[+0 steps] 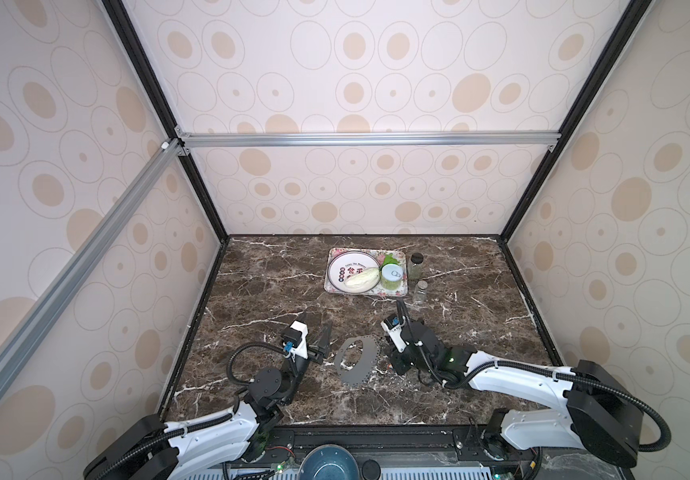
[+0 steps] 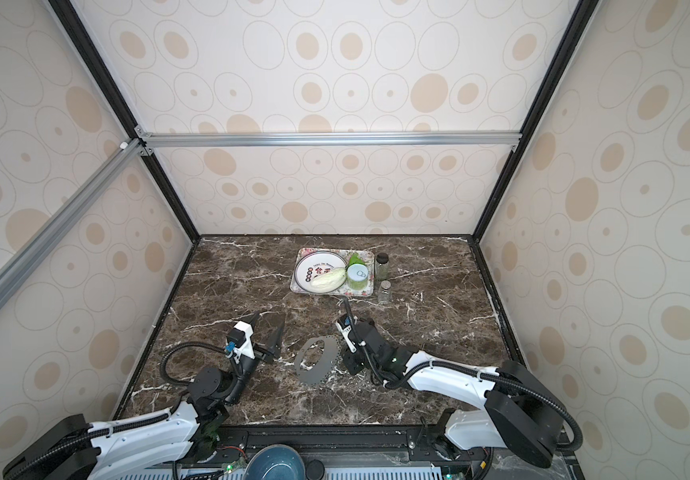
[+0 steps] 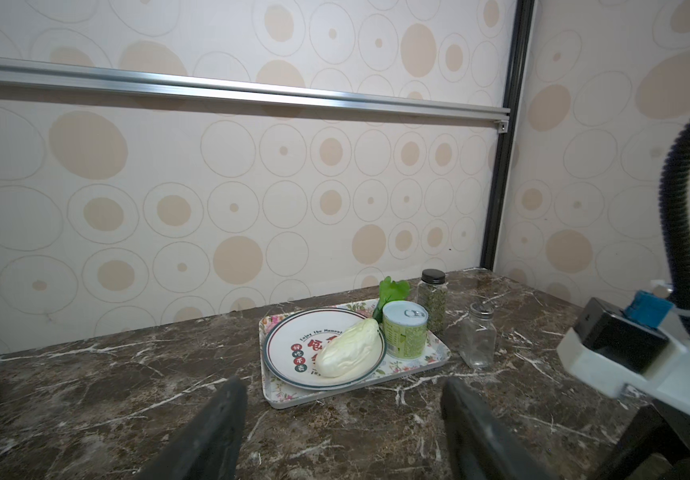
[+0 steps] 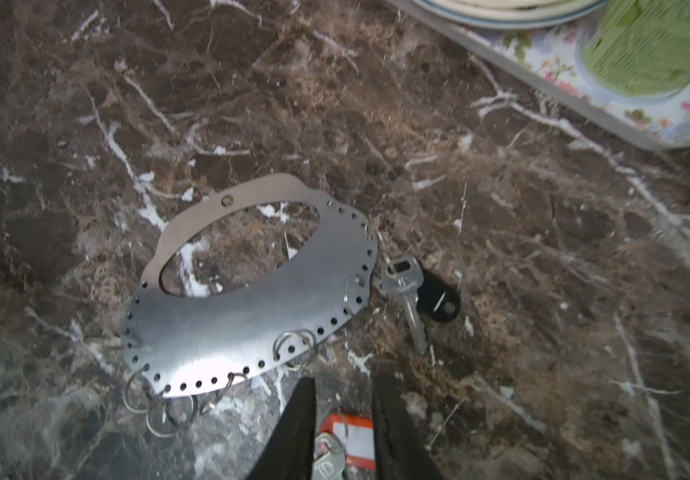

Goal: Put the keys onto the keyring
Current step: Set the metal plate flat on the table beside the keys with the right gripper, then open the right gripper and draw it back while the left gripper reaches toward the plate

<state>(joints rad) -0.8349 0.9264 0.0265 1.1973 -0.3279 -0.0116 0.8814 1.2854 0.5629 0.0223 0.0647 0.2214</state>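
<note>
The keyring (image 1: pixel 355 363) (image 2: pixel 317 360) is lying flat on the surface (image 1: pixel 251 291) in both top views, between the left hand (image 1: pixel 316 330) and the right hand (image 1: pixel 396 365). In the left wrist view, the left hand is gaping, released. In the right wrist view, the right hand's fingers (image 4: pixel 393 419) are flanking the red-tagged key (image 4: pixel 349 440) beside the keyring's rim; whether they are grasping it I cannot tell.

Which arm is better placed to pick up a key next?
Probably right: the right end effector, open, straddles the red-tagged key near the keyring. The left end effector, also open, faces the tray, away from it.
</note>
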